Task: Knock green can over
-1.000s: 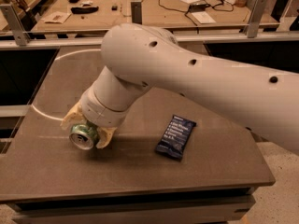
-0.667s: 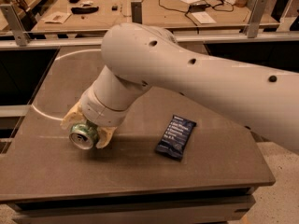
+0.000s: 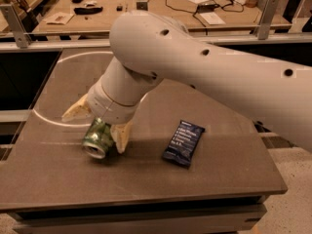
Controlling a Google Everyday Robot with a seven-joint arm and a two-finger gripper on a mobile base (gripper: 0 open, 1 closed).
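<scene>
The green can [image 3: 98,139] lies on its side on the dark table [image 3: 146,179], left of the middle, with its silver end facing the camera. My gripper [image 3: 92,132] is right over it, at the end of the big white arm that reaches in from the right. Its two cream fingers are spread apart. One finger [image 3: 74,112] sticks out to the upper left of the can. The other finger [image 3: 121,136] rests against the can's right side. The far part of the can is hidden under the wrist.
A dark blue snack packet [image 3: 184,143] lies flat on the table right of the can. A pale curved line [image 3: 53,122] marks the tabletop. Behind stands a workbench [image 3: 146,9] with cables and small items, behind a metal rail.
The gripper and the lying can have shifted slightly to the right. The left finger now stands a little higher and clearer of the can. The packet has not moved.
</scene>
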